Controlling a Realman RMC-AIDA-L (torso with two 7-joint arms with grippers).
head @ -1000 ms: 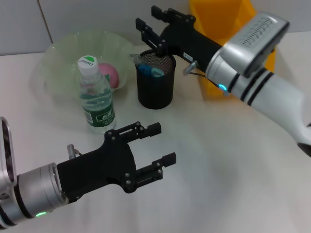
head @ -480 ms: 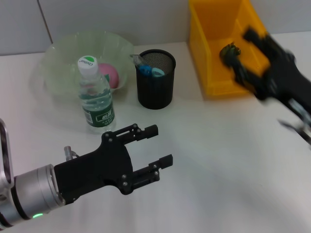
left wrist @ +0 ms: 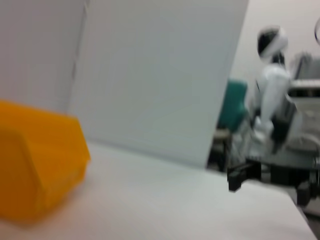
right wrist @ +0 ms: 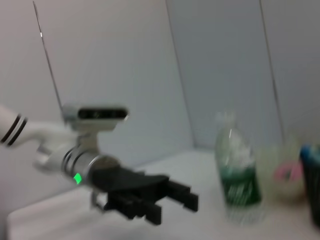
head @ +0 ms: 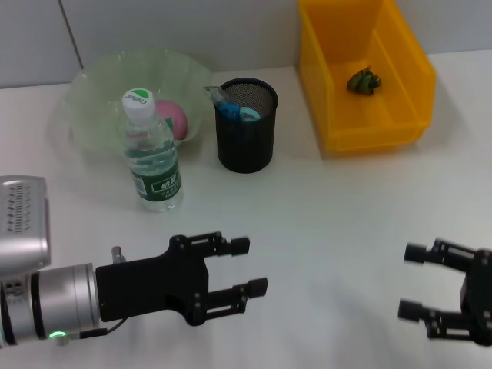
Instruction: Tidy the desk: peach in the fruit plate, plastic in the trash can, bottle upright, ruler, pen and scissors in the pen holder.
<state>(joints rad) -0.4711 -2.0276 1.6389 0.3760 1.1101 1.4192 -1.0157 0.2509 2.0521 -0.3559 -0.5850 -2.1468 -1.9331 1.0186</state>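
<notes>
Ruler, pen hidden inside pen holder [head: 245, 127]; scissors [head: 238, 113] mostly hidden.

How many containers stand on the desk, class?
3: the fruit plate far left, the pen holder in the middle, the trash can far right.

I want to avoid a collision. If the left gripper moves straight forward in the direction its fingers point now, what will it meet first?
In the head view the left gripper, fingers open, points across the bare desk toward the right gripper, also open. That gripper looks like the first thing in line, though depth is hard to judge.
</notes>
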